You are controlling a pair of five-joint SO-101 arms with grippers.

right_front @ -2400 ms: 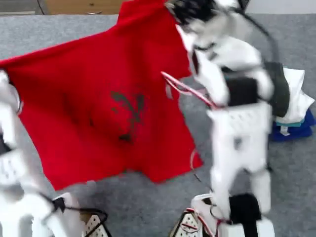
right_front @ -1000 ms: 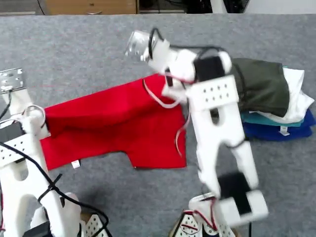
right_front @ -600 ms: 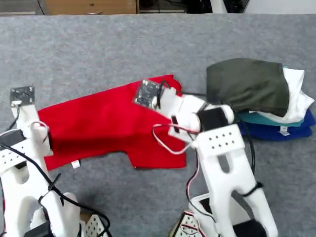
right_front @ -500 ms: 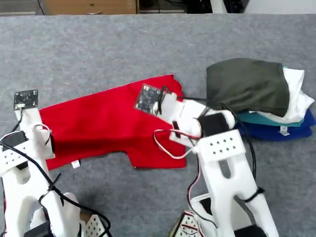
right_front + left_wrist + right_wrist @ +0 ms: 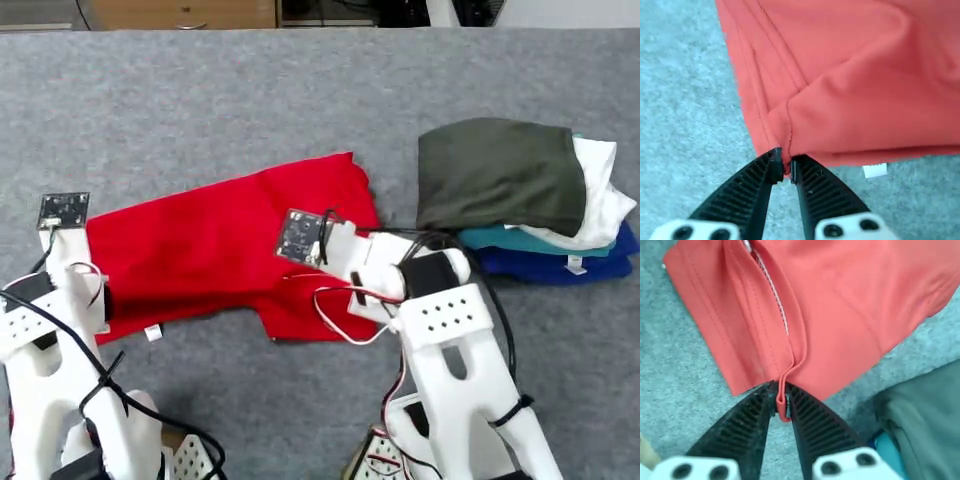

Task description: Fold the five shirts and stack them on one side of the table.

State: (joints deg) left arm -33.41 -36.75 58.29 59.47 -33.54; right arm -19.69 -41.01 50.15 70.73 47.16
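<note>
A red shirt [image 5: 215,255] lies doubled over on the grey table [image 5: 200,100], left of centre. My left gripper [image 5: 785,167] is shut on a seamed corner of the red shirt [image 5: 850,90] at its left end. My right gripper [image 5: 781,401] is shut on a raised fold of the red shirt [image 5: 840,305] near its right end. In the high view both arms lean over the shirt's near edge, and their fingers are hidden beneath them. A stack of folded shirts [image 5: 520,195] sits at the right side, with a dark green one [image 5: 500,170] on top.
White, teal and blue shirts [image 5: 600,265] show under the green one in the stack. The stack's green edge [image 5: 925,415] lies close to my right gripper. Both arm bases stand at the table's near edge. Bare grey table lies beyond the red shirt.
The red shirt was held spread in the air; now it lies doubled on the table. Both arms came down and drew back toward the near edge, still gripping it.
</note>
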